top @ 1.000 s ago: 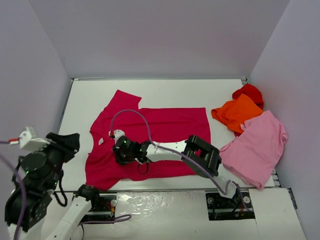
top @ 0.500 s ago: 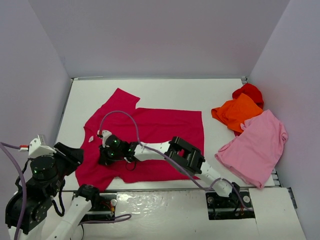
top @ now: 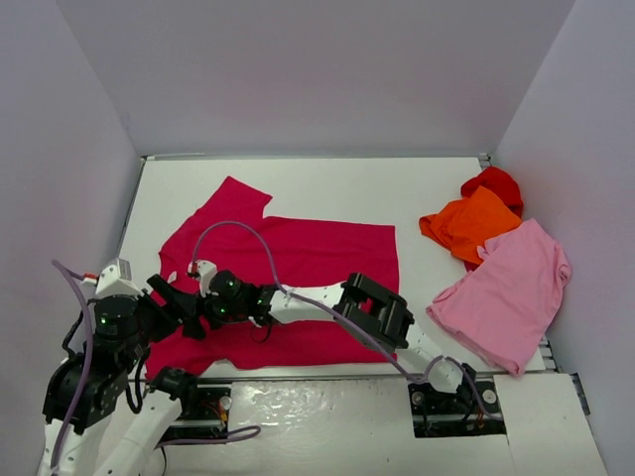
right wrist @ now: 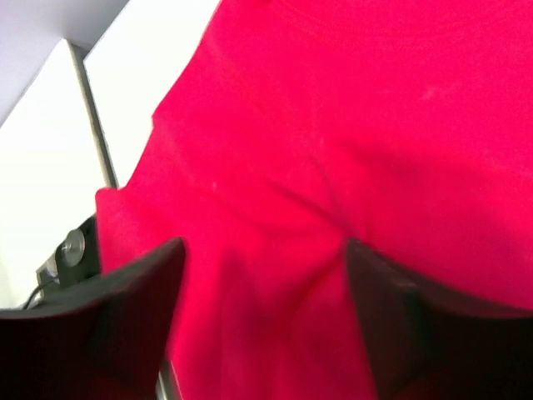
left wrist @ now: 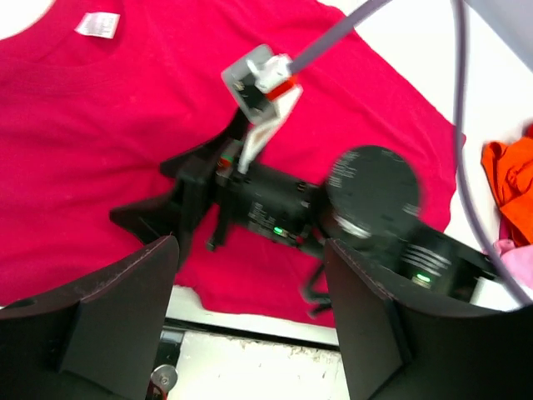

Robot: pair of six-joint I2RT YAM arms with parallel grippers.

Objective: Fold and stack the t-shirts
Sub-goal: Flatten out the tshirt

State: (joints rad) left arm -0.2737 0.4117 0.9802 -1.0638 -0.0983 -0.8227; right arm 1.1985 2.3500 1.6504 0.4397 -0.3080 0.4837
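The left gripper [left wrist: 250,258] is released: its two dark fingers [left wrist: 125,292] stand wide apart with nothing held between them. Just ahead of them hangs the right gripper [left wrist: 137,193], its black tips parted too and pointing across the crimson t-shirt [top: 317,258].

In the right wrist view those fingers [right wrist: 133,292] frame blurred crimson cloth with a soft crease running down between them. They are spread, not clenched on it; whether the tips touch the fabric cannot be told.

The crimson shirt lies spread flat under and beyond both grippers on the white table [top: 327,188], and its white neck label [left wrist: 97,25] shows past the left fingers.

Well away on the right arm's side sit the other three shirts — the light pink t-shirt [top: 511,293] nearest, the orange t-shirt [top: 468,223] behind it and touching it, and the red t-shirt [top: 496,183] bunched furthest back, partly under the orange.
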